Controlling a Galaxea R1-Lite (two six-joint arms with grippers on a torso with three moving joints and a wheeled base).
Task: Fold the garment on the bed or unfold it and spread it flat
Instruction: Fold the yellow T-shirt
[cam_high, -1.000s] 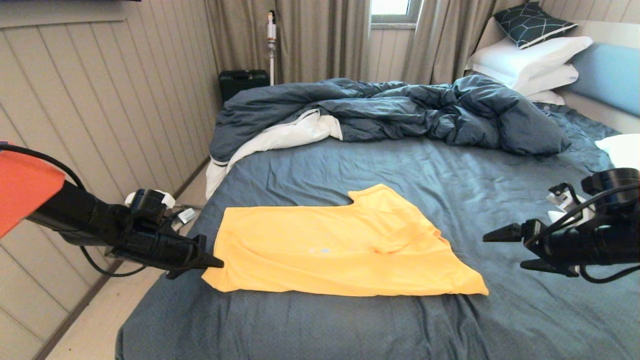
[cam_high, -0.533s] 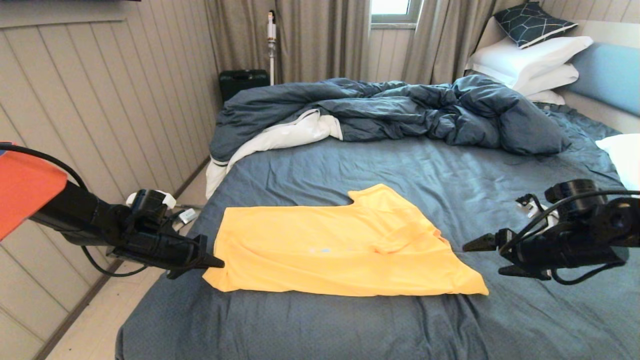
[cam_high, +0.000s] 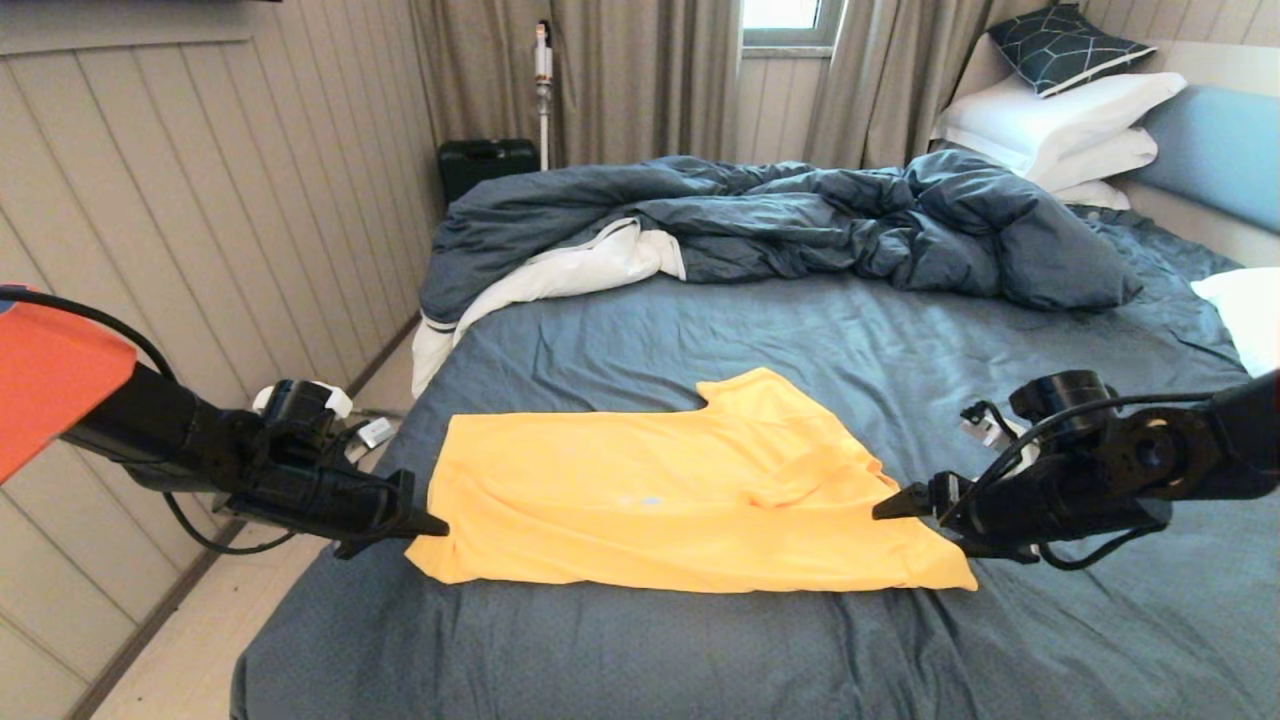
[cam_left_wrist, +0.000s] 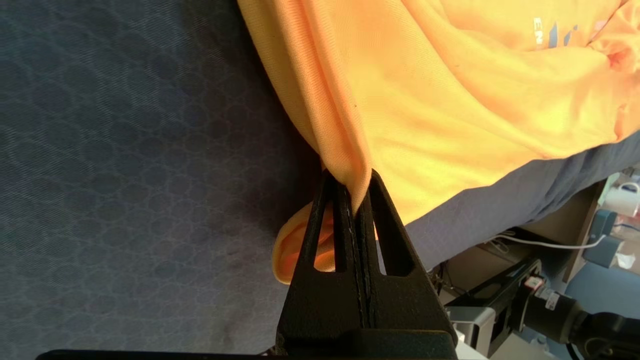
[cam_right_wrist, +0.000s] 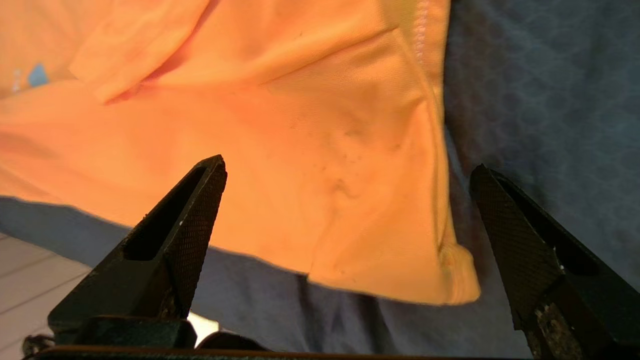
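The yellow garment (cam_high: 660, 500) lies folded over on the near part of the bed (cam_high: 900, 360), its pale blue print (cam_left_wrist: 550, 35) partly showing. My left gripper (cam_high: 430, 525) is shut on the garment's left corner (cam_left_wrist: 350, 165), pinching a fold of cloth at the bed's left side. My right gripper (cam_high: 905, 520) stands open at the garment's right corner (cam_right_wrist: 440, 270), its fingertips (cam_right_wrist: 212, 172) spread on either side of that corner and above it, not touching the cloth.
A rumpled dark blue duvet (cam_high: 800, 220) with white lining lies across the far half of the bed. White pillows (cam_high: 1060, 120) and the blue headboard (cam_high: 1215, 150) are at the far right. A panelled wall (cam_high: 200, 220) runs close along the left.
My right gripper has moved left and down across the sheet to the garment's right corner, staying open. The left gripper and the garment have held still.
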